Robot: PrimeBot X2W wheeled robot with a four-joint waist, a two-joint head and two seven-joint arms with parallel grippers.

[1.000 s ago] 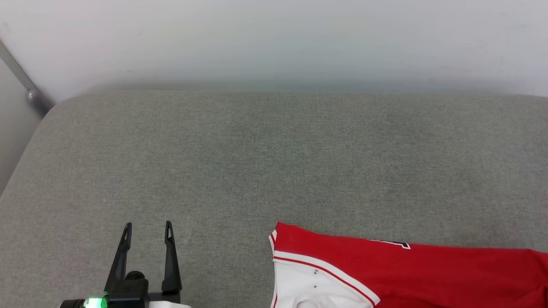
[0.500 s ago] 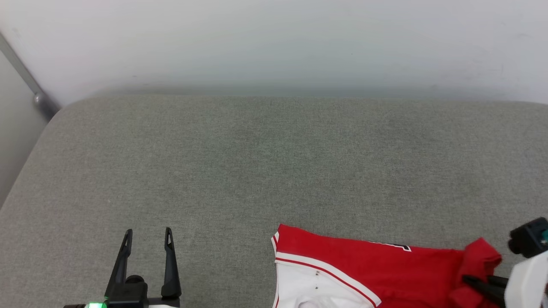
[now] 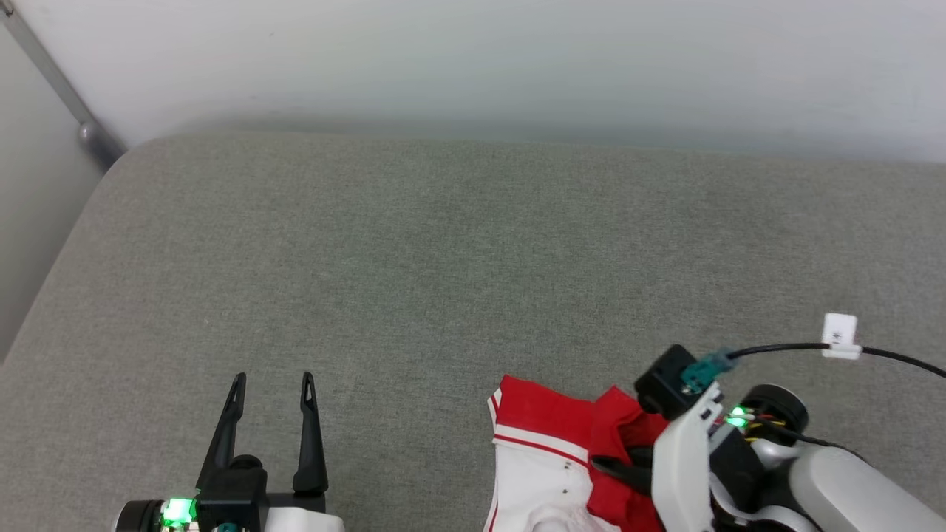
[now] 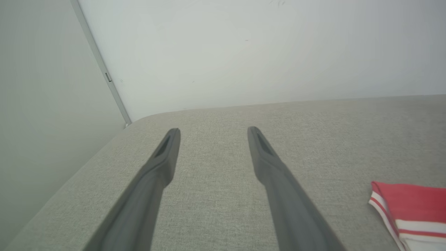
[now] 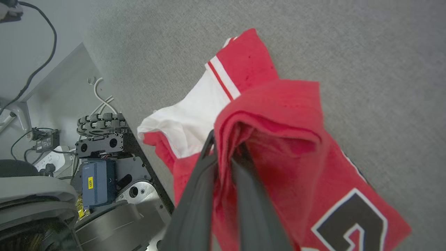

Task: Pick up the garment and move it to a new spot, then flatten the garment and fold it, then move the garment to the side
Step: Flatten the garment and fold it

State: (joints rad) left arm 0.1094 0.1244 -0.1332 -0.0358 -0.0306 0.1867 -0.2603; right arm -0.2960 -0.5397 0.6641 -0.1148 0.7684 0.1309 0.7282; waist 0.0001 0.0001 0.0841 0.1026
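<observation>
Near the front edge of the grey fabric-covered tabletop (image 3: 443, 258), on the robot's right as the head view has it, the garment (image 3: 547, 421) lies bunched, a striped white sleeve showing beside a raised red fold. The right claw (image 3: 610, 467) is on that fold, dark fingers pointing leftward into the cloth. The left claw (image 3: 273, 378) hovers at the lower left with its fingers spread apart and nothing between them, well apart from the shirt, with bare grey surface in between.

From the left wrist, the left claw (image 4: 213, 129) points toward the far wall across bare tabletop (image 4: 216, 209). Just the red-striped sleeve edge of the garment (image 4: 411, 198) peeks in at the lower right, so the shirt lies off to that arm's right, not ahead of it.

From the right wrist, the right claw (image 5: 224, 146) is pressed together on a doubled red layer of the garment (image 5: 289, 115). The cloth runs lengthwise from the white sleeve (image 5: 184, 118) at the upper left down to the black numerals (image 5: 352, 216) at the lower right. The right arm is plainly the nearer one, already gripping. My guess is the right claw opens next, still over the shirt.
</observation>
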